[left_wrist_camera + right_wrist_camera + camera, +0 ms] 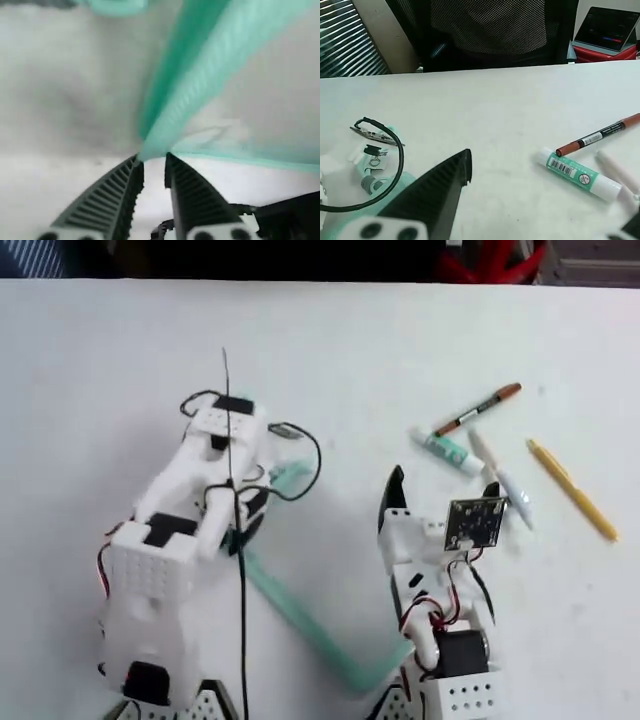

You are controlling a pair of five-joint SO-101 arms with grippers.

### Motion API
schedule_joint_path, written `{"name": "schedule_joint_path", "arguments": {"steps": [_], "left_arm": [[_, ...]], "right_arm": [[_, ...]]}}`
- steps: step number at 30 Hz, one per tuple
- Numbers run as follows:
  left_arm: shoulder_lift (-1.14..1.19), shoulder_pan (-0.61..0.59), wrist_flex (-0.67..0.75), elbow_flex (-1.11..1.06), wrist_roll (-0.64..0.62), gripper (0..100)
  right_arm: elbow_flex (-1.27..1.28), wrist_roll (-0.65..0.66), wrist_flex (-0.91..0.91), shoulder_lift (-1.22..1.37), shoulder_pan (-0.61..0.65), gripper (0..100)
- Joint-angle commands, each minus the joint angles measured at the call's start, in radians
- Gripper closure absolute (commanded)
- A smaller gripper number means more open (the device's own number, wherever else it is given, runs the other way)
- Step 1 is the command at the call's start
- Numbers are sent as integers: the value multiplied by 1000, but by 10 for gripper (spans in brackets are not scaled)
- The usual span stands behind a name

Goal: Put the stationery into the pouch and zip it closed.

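- While the left claw [153,159] is pinching an edge of the long teal fabric pouch [200,90] between its nearly closed ribbed fingers [187,195], the pouch is lying flat on the white bench [400,340], running diagonally from under the left arm towards the base of the right arm.
- The right claw [545,200] is standing wide open just above the bench and gripping nothing, with one dark finger near the pouch side and the other close to the stationery.
- The four stationery pieces are lying outside the pouch, grouped on the bench beyond the right claw and well apart from the pouch.
- The slim black marker with a brown cap [478,410] is lying farthest out, its near end just beside the green-and-white glue stick [445,452].
- The white pen [500,480] is lying between the glue stick and the yellow pen [572,490], partly passing behind the right arm's camera board.
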State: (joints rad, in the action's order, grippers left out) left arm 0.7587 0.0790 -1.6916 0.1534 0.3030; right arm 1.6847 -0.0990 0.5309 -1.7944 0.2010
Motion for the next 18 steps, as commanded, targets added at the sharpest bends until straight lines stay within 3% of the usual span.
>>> {"name": "schedule_joint_path", "arguments": {"steps": [1, 9, 18], "left_arm": [[4, 36, 0, 28, -3, 980], [-200, 54, -91, 110, -11, 980], [-588, 70, -74, -75, 68, 980]], "right_arm": [[6, 14, -12, -4, -2, 509], [6, 14, -12, -4, -2, 509], [6, 14, -12, -4, -4, 509]]}}
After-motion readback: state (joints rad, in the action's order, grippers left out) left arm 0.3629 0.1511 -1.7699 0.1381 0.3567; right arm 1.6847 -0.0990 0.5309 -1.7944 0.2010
